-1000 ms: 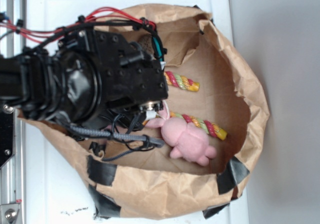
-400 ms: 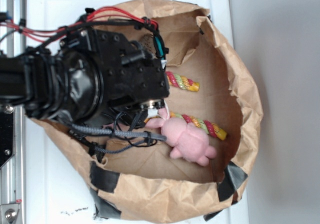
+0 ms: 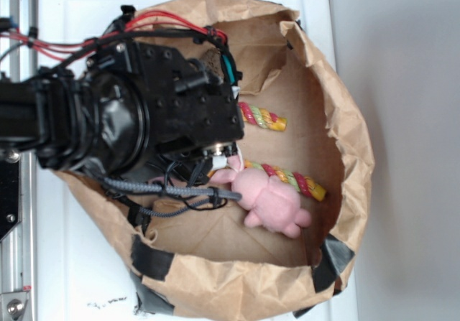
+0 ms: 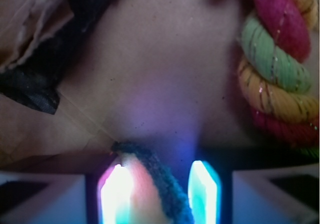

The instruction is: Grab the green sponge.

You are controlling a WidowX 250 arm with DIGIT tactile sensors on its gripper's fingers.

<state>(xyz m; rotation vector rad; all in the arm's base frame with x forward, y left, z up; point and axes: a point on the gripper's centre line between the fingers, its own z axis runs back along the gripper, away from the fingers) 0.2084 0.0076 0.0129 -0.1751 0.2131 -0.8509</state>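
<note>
Your end effector (image 4: 159, 196) now grips the green sponge (image 4: 157, 191) between its fingers, striped rope toy (image 4: 277, 68) to its right; since a second ago, the paper bag's (image 3: 352, 156) rim has shifted.

Exterior view: you look straight down from above, set well back, taking in the whole paper bag (image 3: 345, 141) on its white surface (image 3: 79, 285). The black arm (image 3: 129, 120) enters from the frame's left edge and covers much of the bag's left half.

Wrist view: you look from the arm's end down onto the bag's brown floor (image 4: 150, 68), very close, so close that things blur. The two lit fingers (image 4: 202, 191) rise from the bottom edge.

Shared ground: both views give you the striped rope toy (image 3: 266, 118) (image 4: 275, 68) and the bag floor beside it; black tape (image 3: 151, 256) (image 4: 30, 91) appears in each.
</note>
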